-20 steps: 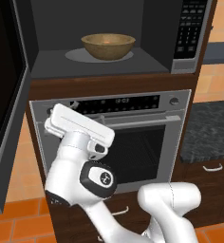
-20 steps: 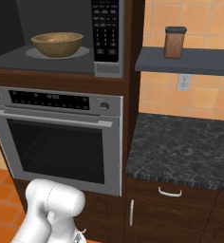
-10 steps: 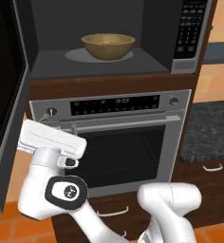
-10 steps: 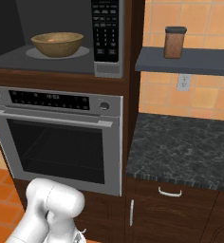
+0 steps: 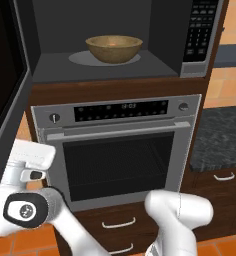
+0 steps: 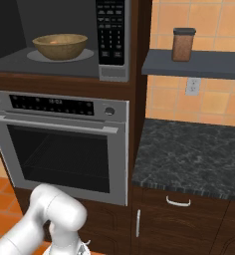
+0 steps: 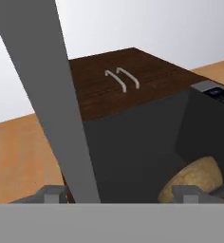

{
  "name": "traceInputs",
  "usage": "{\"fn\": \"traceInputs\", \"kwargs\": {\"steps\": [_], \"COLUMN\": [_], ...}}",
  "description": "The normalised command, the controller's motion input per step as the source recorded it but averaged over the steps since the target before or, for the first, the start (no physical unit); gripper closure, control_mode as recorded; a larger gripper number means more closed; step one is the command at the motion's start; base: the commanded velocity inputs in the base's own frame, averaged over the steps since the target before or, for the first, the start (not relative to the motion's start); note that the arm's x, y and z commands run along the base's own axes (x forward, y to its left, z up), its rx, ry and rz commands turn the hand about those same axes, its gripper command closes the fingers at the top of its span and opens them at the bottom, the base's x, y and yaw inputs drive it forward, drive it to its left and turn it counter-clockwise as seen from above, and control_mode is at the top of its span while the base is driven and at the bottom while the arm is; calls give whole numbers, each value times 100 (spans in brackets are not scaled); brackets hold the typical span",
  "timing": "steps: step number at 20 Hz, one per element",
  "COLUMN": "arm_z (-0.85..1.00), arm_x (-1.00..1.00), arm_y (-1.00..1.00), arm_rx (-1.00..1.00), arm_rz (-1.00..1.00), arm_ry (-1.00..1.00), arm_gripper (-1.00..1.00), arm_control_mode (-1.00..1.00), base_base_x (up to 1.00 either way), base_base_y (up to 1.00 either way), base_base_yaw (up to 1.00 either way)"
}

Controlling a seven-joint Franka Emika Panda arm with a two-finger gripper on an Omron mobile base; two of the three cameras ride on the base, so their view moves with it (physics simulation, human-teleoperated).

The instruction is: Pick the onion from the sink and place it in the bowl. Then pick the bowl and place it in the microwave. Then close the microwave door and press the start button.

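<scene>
Find the wooden bowl (image 5: 114,48) resting in the middle of the microwave (image 5: 165,30) cavity, with an orange-tan patch inside it, apparently the onion (image 5: 111,44). Treat the placing as done and the microwave door (image 5: 7,90) as the job in hand, swung wide open at the left. In the hand view, see the gripper (image 7: 119,193) low by the door's free edge, fingertips (image 7: 52,192) spread apart and clamped on nothing, the grey door slab (image 7: 52,95) rising between them, nearer the left tip.

Push, rather than pinch. Set a finger flat against the door's outer face near the free edge, far from the hinge, for the easiest swing. Follow the door's arc toward the cavity instead of driving straight. Stay clear of the steel oven (image 5: 120,150) below. Ease off near the frame, then press firmly to seat the latch before going for the keypad panel (image 5: 200,35).
</scene>
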Motion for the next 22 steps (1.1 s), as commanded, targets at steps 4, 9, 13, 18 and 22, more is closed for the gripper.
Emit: {"fn": "traceInputs", "kwargs": {"steps": [4,9,13,18,22], "arm_z": [43,26,0,0,2], "arm_x": [-9,-23,-30,-36,-15], "arm_y": [34,-24,-100,-100,-97], "arm_rx": [1,11,37,48,53], "arm_rz": [-2,-9,-18,-5,4], "arm_ry": [-27,-24,-12,-7,-2], "arm_gripper": [-100,-100,-100,-100,-100], "arm_control_mode": [-100,-100,-100,-100,-100], "base_base_x": [0,0,0,0,0], "base_base_y": [0,0,0,0,0], "base_base_yaw": [0,0,0,0,0]}}
